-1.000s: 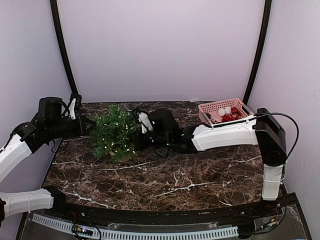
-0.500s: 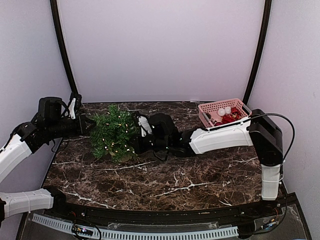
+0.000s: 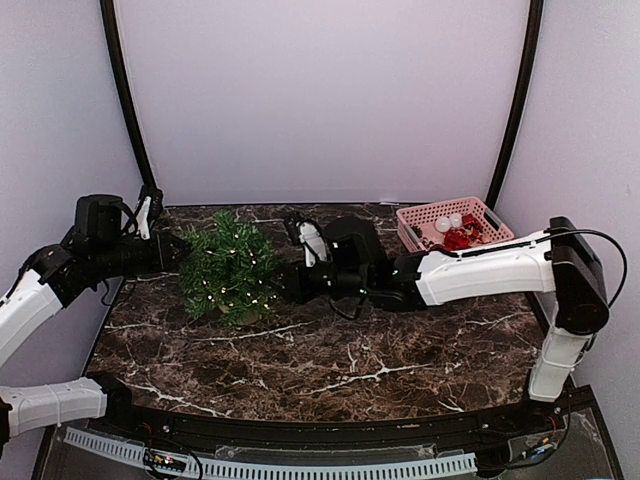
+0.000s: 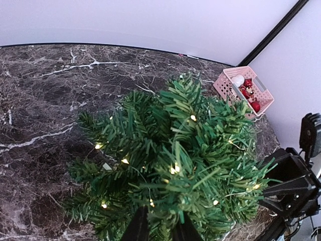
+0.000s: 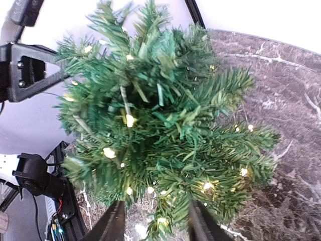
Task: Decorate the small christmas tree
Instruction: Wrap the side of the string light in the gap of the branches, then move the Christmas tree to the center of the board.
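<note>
While small christmas tree (image 3: 230, 270) stands between them, right pincer (image 5: 156, 207) spread, left pincer (image 4: 160, 215) unclear.

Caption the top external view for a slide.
Left hand and right hand flank the small christmas tree; pink basket behind.

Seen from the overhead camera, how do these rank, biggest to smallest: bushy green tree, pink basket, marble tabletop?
1. Dark marble tabletop
2. Small green christmas tree with white lights
3. Pink plastic basket, a little smaller, though farther back
</note>
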Robot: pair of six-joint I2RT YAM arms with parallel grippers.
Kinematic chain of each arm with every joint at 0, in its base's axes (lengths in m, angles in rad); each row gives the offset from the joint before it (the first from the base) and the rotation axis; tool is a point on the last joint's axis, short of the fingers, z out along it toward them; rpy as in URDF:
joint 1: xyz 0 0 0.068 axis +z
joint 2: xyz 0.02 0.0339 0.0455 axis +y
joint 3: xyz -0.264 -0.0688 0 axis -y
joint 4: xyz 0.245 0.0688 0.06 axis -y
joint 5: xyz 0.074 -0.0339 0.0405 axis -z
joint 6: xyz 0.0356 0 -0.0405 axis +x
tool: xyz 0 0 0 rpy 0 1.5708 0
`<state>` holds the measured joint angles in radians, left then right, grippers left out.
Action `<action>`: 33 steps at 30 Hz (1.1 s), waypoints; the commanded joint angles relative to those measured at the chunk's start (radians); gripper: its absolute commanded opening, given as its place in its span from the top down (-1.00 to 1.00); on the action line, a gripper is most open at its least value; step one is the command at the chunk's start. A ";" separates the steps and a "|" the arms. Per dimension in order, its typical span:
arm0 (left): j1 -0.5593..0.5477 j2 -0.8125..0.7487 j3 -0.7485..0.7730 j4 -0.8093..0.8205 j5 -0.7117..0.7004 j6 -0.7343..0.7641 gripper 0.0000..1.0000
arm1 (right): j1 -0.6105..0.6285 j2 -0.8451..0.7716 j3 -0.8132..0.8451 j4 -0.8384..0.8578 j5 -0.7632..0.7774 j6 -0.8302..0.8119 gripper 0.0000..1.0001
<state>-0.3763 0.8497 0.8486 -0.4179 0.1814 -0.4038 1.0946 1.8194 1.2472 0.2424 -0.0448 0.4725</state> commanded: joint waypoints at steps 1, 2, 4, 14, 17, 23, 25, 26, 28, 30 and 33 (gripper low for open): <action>0.007 -0.035 0.032 -0.037 -0.005 0.020 0.55 | 0.000 -0.097 -0.058 -0.017 0.026 -0.003 0.00; 0.008 -0.040 0.034 -0.047 -0.008 0.021 0.43 | 0.001 -0.114 -0.072 -0.020 0.031 -0.002 -0.07; 0.009 -0.051 0.043 -0.067 -0.021 0.024 0.27 | 0.000 -0.147 -0.100 -0.022 0.041 0.004 -0.19; 0.009 -0.125 0.059 -0.173 -0.148 -0.037 -0.48 | -0.013 -0.264 -0.192 -0.032 0.213 0.063 -0.58; 0.010 -0.163 0.001 -0.188 -0.205 -0.112 -0.54 | -0.033 -0.299 -0.237 -0.025 0.271 0.119 -0.64; 0.010 -0.282 -0.215 -0.078 -0.129 -0.328 -0.49 | -0.111 -0.329 -0.339 0.010 0.267 0.252 -0.62; 0.010 -0.338 -0.302 -0.036 -0.108 -0.423 -0.43 | -0.125 -0.323 -0.354 0.016 0.264 0.271 -0.61; 0.010 -0.375 -0.350 -0.027 -0.106 -0.441 -0.41 | -0.130 -0.317 -0.357 0.017 0.263 0.277 -0.60; 0.010 -0.416 -0.413 -0.016 -0.107 -0.482 -0.40 | -0.134 -0.299 -0.360 0.020 0.255 0.289 -0.57; 0.010 -0.430 -0.465 0.002 -0.089 -0.510 -0.40 | -0.136 -0.271 -0.360 0.036 0.239 0.297 -0.54; 0.010 -0.401 -0.550 0.084 -0.040 -0.540 -0.39 | -0.136 -0.220 -0.351 0.064 0.210 0.309 -0.44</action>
<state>-0.3729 0.4282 0.3866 -0.4549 0.0818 -0.8536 0.9615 1.5414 0.8913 0.2363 0.1955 0.7437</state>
